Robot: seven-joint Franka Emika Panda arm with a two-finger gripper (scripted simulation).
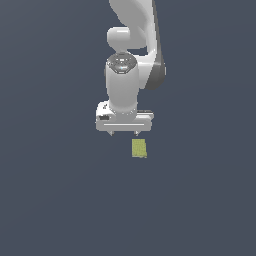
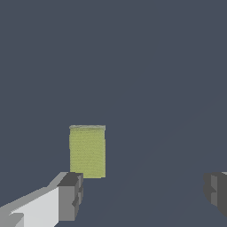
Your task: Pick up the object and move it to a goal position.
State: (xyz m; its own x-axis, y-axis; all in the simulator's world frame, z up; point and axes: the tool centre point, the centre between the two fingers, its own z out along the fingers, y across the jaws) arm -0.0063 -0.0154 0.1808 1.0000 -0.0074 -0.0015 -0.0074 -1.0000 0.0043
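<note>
Block (image 1: 139,148) sits on the floor just off my wide-open gripper (image 1: 124,133), nearer one finger, so I'd center over it before dropping down to pinch.

Only 1 non-task thing in view: a flat floor (image 1: 55,200), plain dark slate blue-grey, filling the whole background of the exterior view from edge to edge. Uniform colour, no texture, no markings or seams visible. Same surface (image 2: 150,66) fills the wrist view, same dark blue-grey tone, with a faint lighter diagonal band across part of it, probably shading; cannot tell more. No edges or walls of the surface show in either view, so its extent cannot be told.
</note>
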